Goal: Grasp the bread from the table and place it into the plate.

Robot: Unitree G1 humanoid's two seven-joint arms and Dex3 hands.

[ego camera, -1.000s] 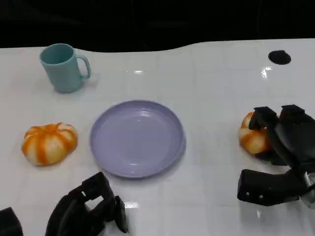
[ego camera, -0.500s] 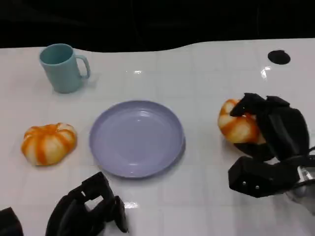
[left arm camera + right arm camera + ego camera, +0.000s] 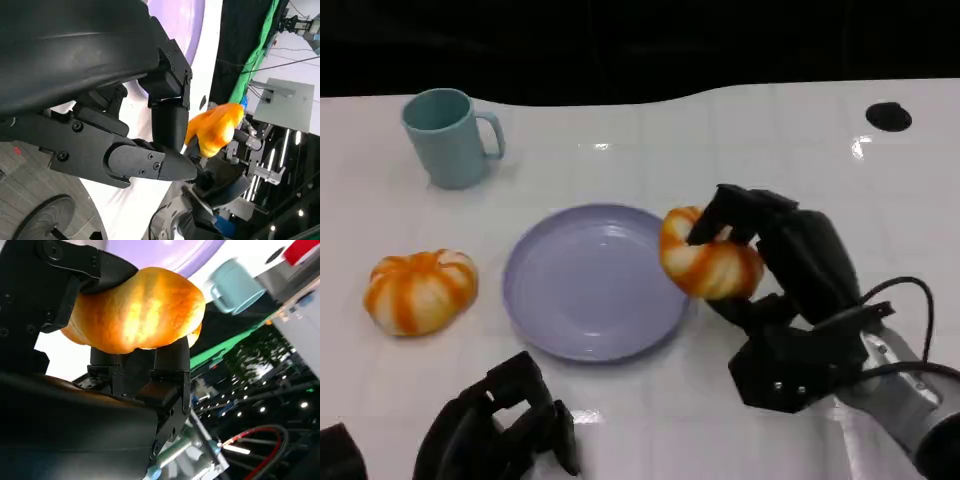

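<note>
My right hand point(image 3: 785, 262) grips an orange-and-white striped bread roll point(image 3: 707, 262) and holds it lifted at the right rim of the lilac plate point(image 3: 585, 285). The right wrist view shows the roll point(image 3: 137, 310) up close, with black fingers point(image 3: 75, 270) wrapped over and under it. A second striped roll point(image 3: 420, 290) lies on the table left of the plate. My left hand point(image 3: 505, 425) rests low near the table's front edge with its fingers curled in and nothing in them. In the left wrist view the held roll point(image 3: 216, 128) appears beyond that hand's fingers point(image 3: 150, 165).
A teal mug point(image 3: 448, 137) stands at the back left. A round black hole point(image 3: 888, 116) marks the table's far right corner. The white table point(image 3: 750, 150) ends at a dark edge behind. A cable point(image 3: 905, 290) loops off my right forearm.
My right hand has lifted the roll off the table's right side and carried it left to the plate's right rim. The left hand has stayed still.
</note>
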